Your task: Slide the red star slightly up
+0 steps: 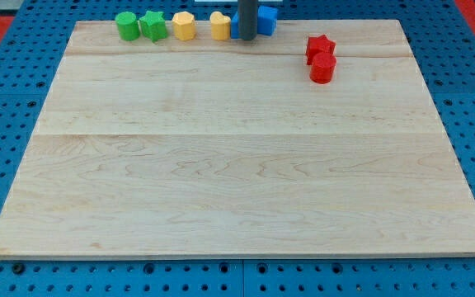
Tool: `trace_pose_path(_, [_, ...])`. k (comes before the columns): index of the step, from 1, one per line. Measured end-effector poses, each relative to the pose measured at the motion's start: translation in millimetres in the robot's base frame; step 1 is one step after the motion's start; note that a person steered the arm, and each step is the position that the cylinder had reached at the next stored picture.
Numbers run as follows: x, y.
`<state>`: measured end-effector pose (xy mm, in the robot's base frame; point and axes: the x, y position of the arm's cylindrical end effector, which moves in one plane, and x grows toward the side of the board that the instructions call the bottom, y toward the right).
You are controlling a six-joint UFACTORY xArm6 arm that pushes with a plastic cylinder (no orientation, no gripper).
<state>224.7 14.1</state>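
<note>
The red star (320, 47) lies near the view's top right of the wooden board (237, 165). A red cylinder (322, 68) touches it just below. My tip (246, 38) stands at the view's top centre, well to the left of the red star, in front of the blue blocks (266, 18). It touches neither red block.
Along the top edge runs a row: a green cylinder (126, 25), a green star (153, 25), a yellow block (184, 25), a yellow heart-like block (219, 25), then the blue blocks partly hidden by the rod. A blue pegboard (7, 99) surrounds the board.
</note>
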Motion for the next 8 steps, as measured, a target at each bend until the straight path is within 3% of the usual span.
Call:
trace_pose_path(3, [106, 38])
trace_pose_path(4, [114, 52])
trace_pose_path(6, [68, 55])
trace_pose_path(8, [70, 88])
